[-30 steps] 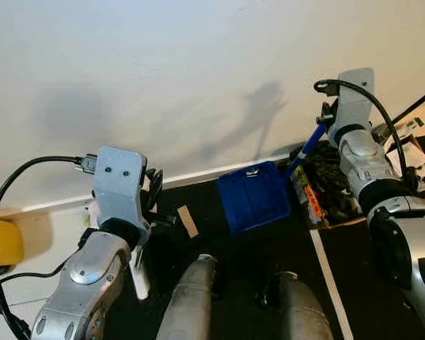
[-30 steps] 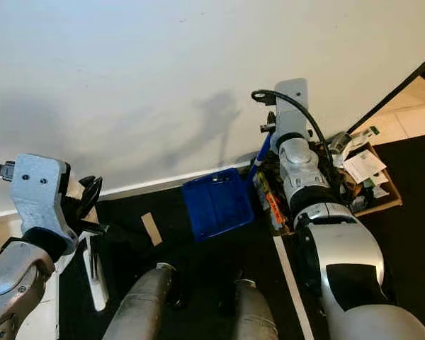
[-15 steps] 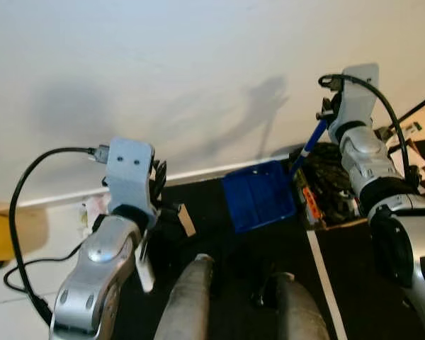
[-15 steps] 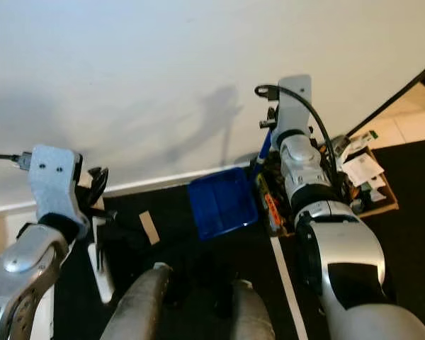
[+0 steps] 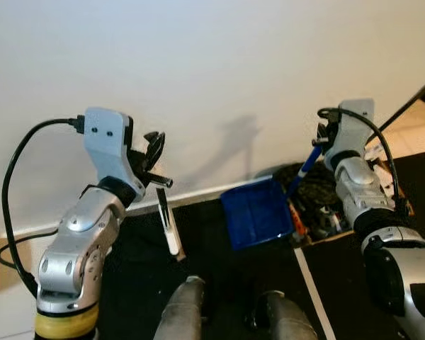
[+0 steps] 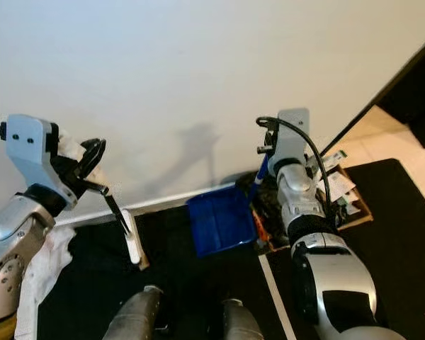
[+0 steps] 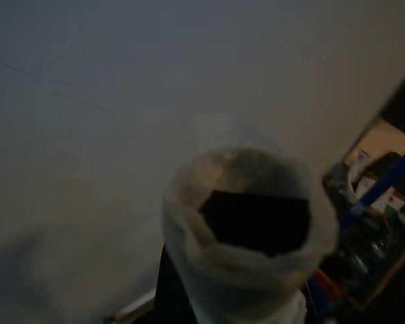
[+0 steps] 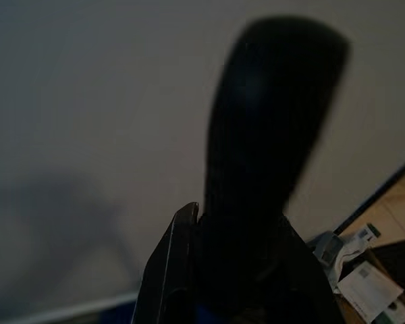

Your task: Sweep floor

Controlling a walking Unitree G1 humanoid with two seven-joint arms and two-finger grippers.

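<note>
Left gripper (image 5: 154, 157): raised at the robot's left before the white wall, its black fingers closed on the thin dark handle of a small brush.
Brush (image 5: 168, 223): hangs down from the left gripper, its white head low, above the dark floor mat and just in front of the baseboard; whether it touches the floor cannot be told.
Left wrist view: blurred; a pale hollow tube end (image 7: 250, 229) sits close to the lens, with the wall behind it.
Right gripper (image 5: 323, 136): held up near the wall at the robot's right, clamped on the top of the dustpan's blue handle; in the right wrist view the handle's black grip end stands dark against the wall.
Dustpan (image 5: 256, 212): blue, its pan lying on the dark mat close to the baseboard, between the two arms; the blue handle (image 5: 303, 168) slants up from its right rear corner to the right gripper.
Floor mat (image 5: 219, 283): black, running up to the wall, with a white line (image 5: 308, 287) across it to the right of the dustpan.
Baseboard (image 5: 198, 193): white strip along the foot of the wall.
Cardboard box (image 6: 340, 205): on the floor just right of the dustpan, holding dark clutter, papers and packets.
Robot's legs (image 5: 180, 312): two grey shins at the bottom of the eye views.
Cable (image 5: 14, 191): black, looping from the left wrist down the arm's side.
</note>
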